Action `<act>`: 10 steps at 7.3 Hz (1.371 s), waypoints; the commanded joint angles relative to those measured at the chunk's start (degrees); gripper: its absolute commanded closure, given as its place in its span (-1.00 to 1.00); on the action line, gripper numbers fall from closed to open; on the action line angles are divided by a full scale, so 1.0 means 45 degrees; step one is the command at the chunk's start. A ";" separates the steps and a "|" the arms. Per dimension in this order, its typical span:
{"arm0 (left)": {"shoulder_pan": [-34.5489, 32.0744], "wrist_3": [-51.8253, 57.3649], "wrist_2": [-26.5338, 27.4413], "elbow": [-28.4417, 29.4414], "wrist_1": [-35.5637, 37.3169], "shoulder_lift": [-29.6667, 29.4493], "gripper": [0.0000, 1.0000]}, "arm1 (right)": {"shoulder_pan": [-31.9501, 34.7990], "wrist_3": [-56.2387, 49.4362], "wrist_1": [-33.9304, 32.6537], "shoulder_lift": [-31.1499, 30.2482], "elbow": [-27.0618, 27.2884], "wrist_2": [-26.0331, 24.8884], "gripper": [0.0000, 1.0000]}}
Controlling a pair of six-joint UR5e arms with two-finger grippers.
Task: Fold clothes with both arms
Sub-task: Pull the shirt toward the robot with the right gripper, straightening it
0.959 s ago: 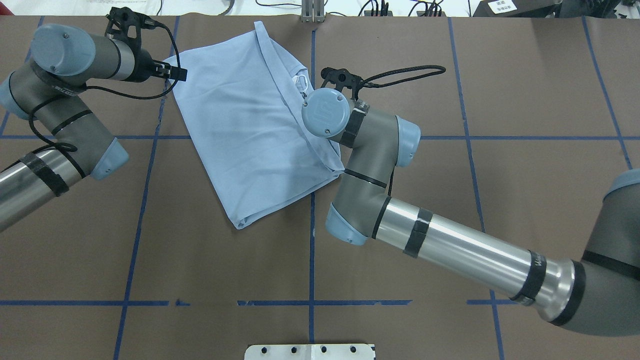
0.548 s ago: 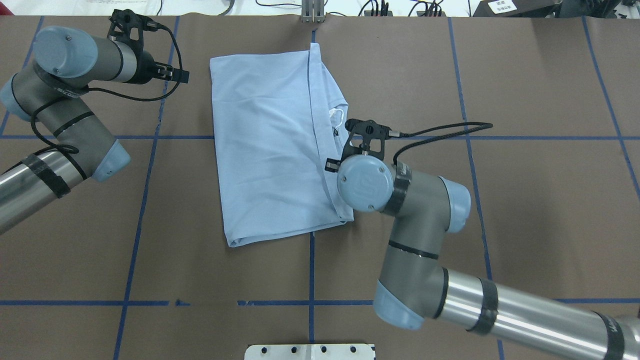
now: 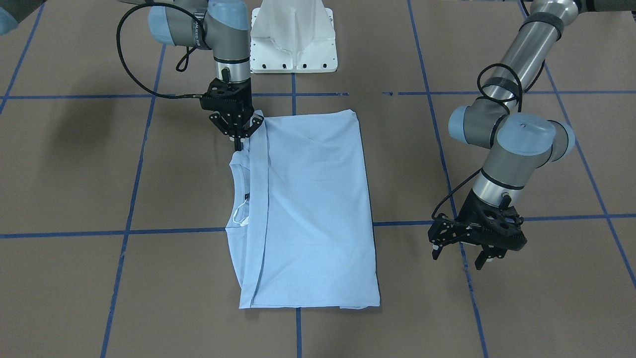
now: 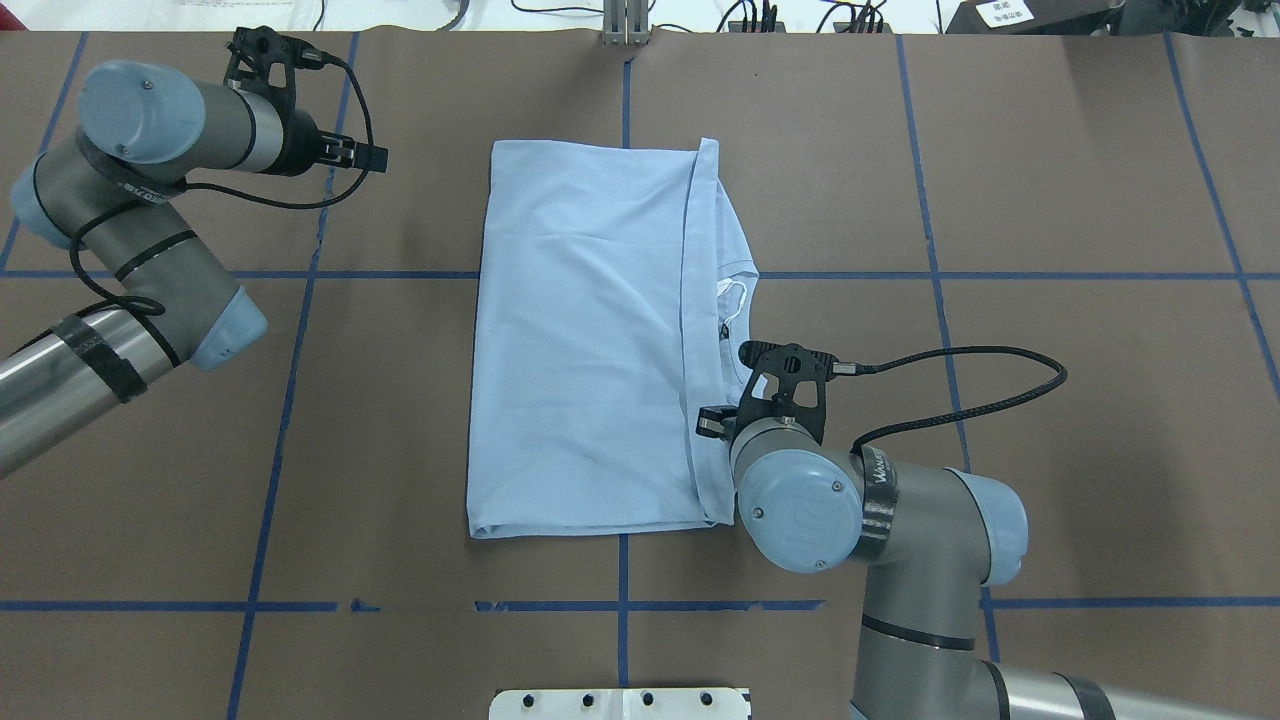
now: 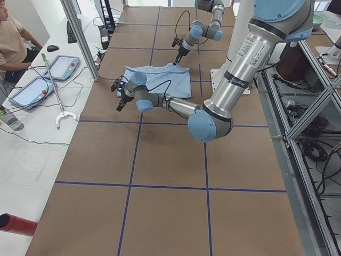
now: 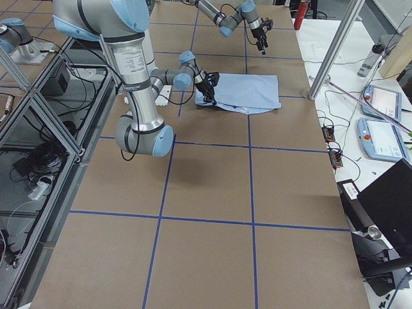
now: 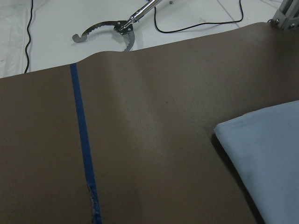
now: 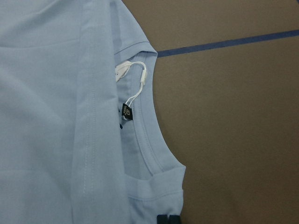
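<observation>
1. The light blue T-shirt lay folded flat mid-desk, square to the blue tape lines. Its collar faced the robot's right, with a stitched folded edge just beside it.
2. The right fingers were pinched together on the shoulder corner nearest the robot, low against the desk.
3. The left fingers hung apart over bare desk, well clear of the shirt's opposite long side.
4. To my eye, the step was settling the cloth before another fold. Doing it well meant easing that corner down without tugging and letting go only once the layers lay flat, or the top layer might skew.
5. The white hang tag and dark neck label sat at the collar, and the tag's string could snag a finger.
6. The right arm's cable looped close by. The white pedestal stood near the shirt's end, a reaching tool lay past the far edge, and a person sat beyond.
</observation>
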 commanded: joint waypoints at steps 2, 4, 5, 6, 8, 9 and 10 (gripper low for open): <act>0.0035 -0.0055 -0.0003 -0.0064 0.0000 0.0000 -1.00 | -0.0018 -0.1189 -0.0043 -0.0376 0.1014 0.0275 -1.00; 0.0094 -0.0074 -0.0003 -0.0044 0.0000 0.0000 -1.00 | -0.0424 -0.1922 -0.0044 -0.0435 0.1568 0.0708 -1.00; 0.0094 -0.0074 0.0017 -0.0024 0.0000 0.0000 -1.00 | -0.1240 -0.1941 -0.0044 -0.0474 0.1530 0.0264 -0.79; 0.0094 -0.0074 0.0017 -0.0024 0.0000 0.0000 -1.00 | -0.1673 -0.2251 -0.0063 -0.0474 0.1529 0.0008 -0.08; 0.0152 -0.0074 -0.0003 -0.0024 0.0000 0.0000 -1.00 | -0.2222 -0.3327 -0.0200 -0.0513 0.1413 -0.0617 -0.03; 0.0152 -0.0074 0.0017 -0.0024 0.0000 0.0000 -1.00 | -0.2225 -0.3657 -0.0200 -0.0513 0.1431 -0.0659 0.13; 0.0152 -0.0074 0.0017 -0.0024 0.0000 0.0000 -1.00 | -0.2225 -0.4259 -0.0200 -0.0513 0.1354 -0.1104 0.37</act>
